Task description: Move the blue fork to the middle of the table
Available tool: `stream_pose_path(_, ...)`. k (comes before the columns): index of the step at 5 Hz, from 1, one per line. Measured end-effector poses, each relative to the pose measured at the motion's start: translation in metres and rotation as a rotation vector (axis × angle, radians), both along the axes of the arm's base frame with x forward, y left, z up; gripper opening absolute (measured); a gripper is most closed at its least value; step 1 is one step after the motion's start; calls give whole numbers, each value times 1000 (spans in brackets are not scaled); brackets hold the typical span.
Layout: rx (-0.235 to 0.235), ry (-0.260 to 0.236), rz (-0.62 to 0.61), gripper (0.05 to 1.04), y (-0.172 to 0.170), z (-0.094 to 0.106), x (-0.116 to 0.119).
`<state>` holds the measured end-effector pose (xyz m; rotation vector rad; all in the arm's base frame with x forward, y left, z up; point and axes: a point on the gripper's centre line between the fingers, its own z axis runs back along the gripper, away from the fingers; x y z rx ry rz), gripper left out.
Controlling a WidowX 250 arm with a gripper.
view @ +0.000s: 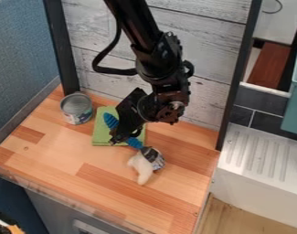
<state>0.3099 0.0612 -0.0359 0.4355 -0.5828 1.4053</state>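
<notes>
One plank wall (208, 50) backs our wooden table (65, 153); we can't tell how open the gripper (125, 136) is or whether it holds the blue fork (110, 120).

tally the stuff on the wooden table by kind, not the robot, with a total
metal can: 1
flat green pad or cloth: 1
blue fork, partly hidden by the gripper: 1
pale toy-like item: 1
total: 4
</notes>
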Motion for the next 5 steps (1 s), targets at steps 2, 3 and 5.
stream_pose_path(2, 61, 59, 54, 408, 24, -7, -6)
stream_pose_path(3, 77, 82, 96, 408, 39, -9, -18)
stream_pose_path(5, 124, 65, 217, 408, 75, 12, -40)
